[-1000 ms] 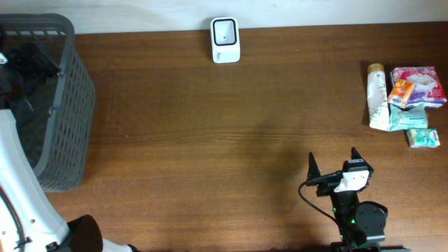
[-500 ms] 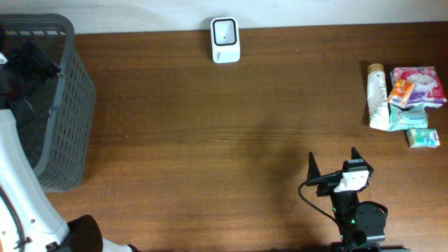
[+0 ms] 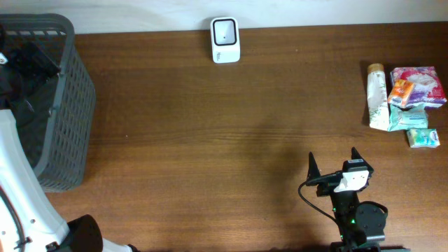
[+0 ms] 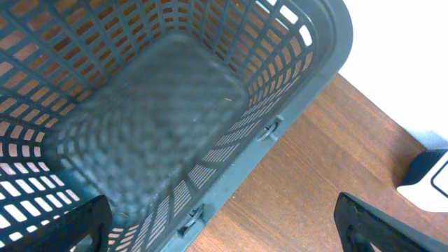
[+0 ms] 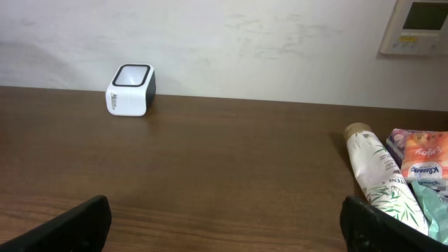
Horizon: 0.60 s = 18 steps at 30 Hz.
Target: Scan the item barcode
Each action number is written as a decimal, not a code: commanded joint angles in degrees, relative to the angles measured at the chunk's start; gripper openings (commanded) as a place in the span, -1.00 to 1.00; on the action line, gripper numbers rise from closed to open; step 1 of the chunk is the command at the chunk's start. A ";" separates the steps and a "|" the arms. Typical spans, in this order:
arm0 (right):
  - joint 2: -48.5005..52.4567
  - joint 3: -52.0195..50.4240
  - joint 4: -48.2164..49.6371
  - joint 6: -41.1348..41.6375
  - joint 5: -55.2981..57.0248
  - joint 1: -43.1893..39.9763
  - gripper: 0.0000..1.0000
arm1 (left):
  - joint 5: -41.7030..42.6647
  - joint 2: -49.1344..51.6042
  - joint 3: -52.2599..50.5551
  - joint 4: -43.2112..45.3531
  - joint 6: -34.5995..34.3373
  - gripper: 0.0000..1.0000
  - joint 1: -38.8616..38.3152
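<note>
The right gripper (image 3: 332, 157) hangs low over the near edge of the table (image 3: 210, 140), jaws spread wide and nothing between them. Its wrist view (image 5: 224, 227) shows both fingertips at the bottom corners with bare wood in the gap.

Ahead of those jaws and off to their right lies the pile of goods. The tube (image 3: 377, 96) (image 5: 381, 178) lies flat, cap end toward the wall (image 5: 245, 42), and is the piece closest to the jaws' line. Just beyond it, further right, sit a pink pack (image 3: 420, 75) (image 5: 413, 138), with an orange pack (image 3: 401, 91) (image 5: 423, 162) lying on it, and a green pack (image 3: 406, 115) (image 5: 430, 196) touching the tube's side. A small box (image 3: 423, 138) lies at the pile's near end.

The scanner (image 3: 225, 40) (image 5: 131, 89) stands ahead of the right jaws and to their left, hard against the wall, dark window up, well apart from the pile. A panel (image 5: 420, 24) hangs on the wall high to the right.

The left gripper (image 3: 28, 63) (image 4: 224, 227) is poised over the basket (image 3: 66, 105) (image 4: 308, 91), jaws likewise released and holding nothing. The mesh floor lies straight below them. Past its right fingertip a corner of the scanner (image 4: 427, 185) shows on the table.
</note>
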 commanded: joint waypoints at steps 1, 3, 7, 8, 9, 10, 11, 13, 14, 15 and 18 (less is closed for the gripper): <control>-0.52 -0.52 -0.11 0.04 0.92 -0.28 0.97 | -0.42 -0.04 0.42 0.09 0.94 0.99 0.31; -0.52 -0.52 -0.11 0.04 0.92 -0.28 0.97 | -0.42 -0.04 0.42 0.09 0.94 0.98 0.31; -0.52 -0.52 -0.09 0.02 0.92 -0.28 0.97 | -0.42 -1.60 0.42 0.09 0.94 0.98 0.28; -0.52 -0.52 -0.09 0.02 0.92 -0.28 0.97 | -0.42 -2.89 0.42 0.09 0.94 0.98 0.28; -0.52 -0.52 -0.09 0.04 0.92 -0.28 0.97 | -0.42 -4.55 0.42 0.09 0.94 0.98 0.28; -0.52 -0.52 -0.09 0.04 0.92 -0.28 0.97 | -0.42 -5.75 0.42 0.09 0.92 0.98 0.28; -0.52 -0.52 -0.09 0.02 0.92 -0.28 0.97 | -0.42 -6.69 0.42 0.09 0.94 0.99 0.28; -0.52 -0.52 -0.09 0.04 0.92 -0.28 0.97 | -0.42 -9.18 0.42 0.09 0.92 0.98 0.28; -0.52 -0.52 -0.11 0.04 0.92 -0.28 0.97 | -0.42 -10.32 0.42 0.07 0.94 0.98 0.28; -0.52 -0.52 -0.09 0.02 0.92 -0.28 0.97 | -0.46 -11.37 0.42 0.00 0.96 0.98 0.26; -0.52 -0.52 -0.09 0.02 0.92 -0.28 0.97 | -0.28 -15.54 0.42 -1.46 0.92 0.98 -1.92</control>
